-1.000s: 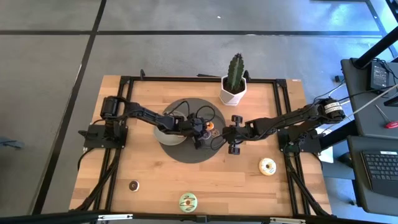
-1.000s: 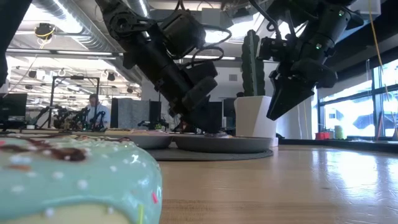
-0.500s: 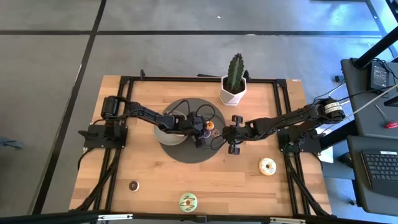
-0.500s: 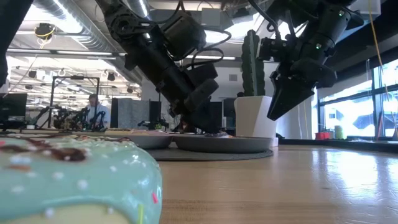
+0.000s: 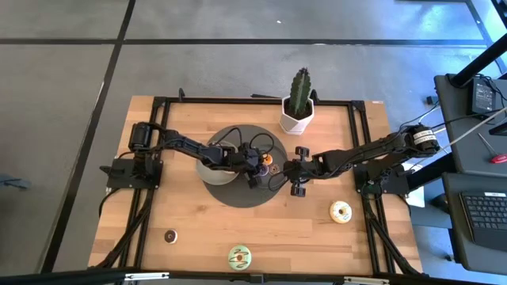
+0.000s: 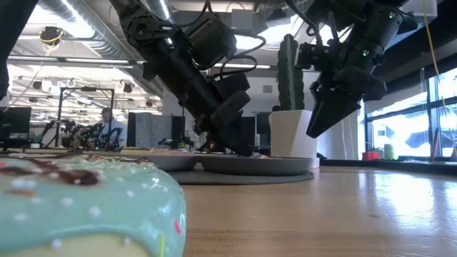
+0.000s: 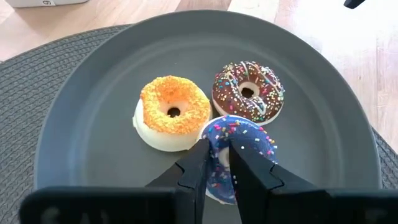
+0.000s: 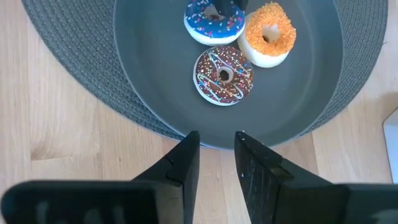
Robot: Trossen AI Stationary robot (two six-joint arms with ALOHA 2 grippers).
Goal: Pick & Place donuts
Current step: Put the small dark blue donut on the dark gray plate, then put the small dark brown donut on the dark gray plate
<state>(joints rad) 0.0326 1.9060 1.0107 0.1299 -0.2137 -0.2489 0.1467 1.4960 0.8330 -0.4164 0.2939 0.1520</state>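
A blue sprinkled donut [image 7: 249, 140] lies on the grey plate [image 7: 87, 130] beside an orange-crumbed donut [image 7: 171, 112] and a brown iced one [image 7: 249, 90]. My left gripper [image 7: 219, 163] is low over the plate [image 5: 255, 168], part open at the blue donut. My right gripper [image 8: 216, 152] hangs open above the plate's rim [image 5: 290, 170], touching nothing. Three more donuts lie on the bare table: a white-and-yellow one [image 5: 341, 211], a green one [image 5: 239, 256] and a mini brown one [image 5: 169, 235]. My left gripper's fingers have loosened around the blue donut's ring [image 7: 219, 149] on the side toward me. One finger [image 7: 239, 171] seems to stand in the hole and the other [image 7: 198, 171] outside it. The fingers slant down from the table's left. The donut sits on the plate, next to both others.
The plate sits on a round dark woven mat [image 8: 68, 56] at mid-table. A cactus in a white pot [image 5: 299, 107] stands at the far edge behind it. The green donut [image 6: 86, 207] fills the low view's near corner. Bare wood lies toward the near edge.
My left gripper has opened a little at the blue donut. My right gripper has kept still.
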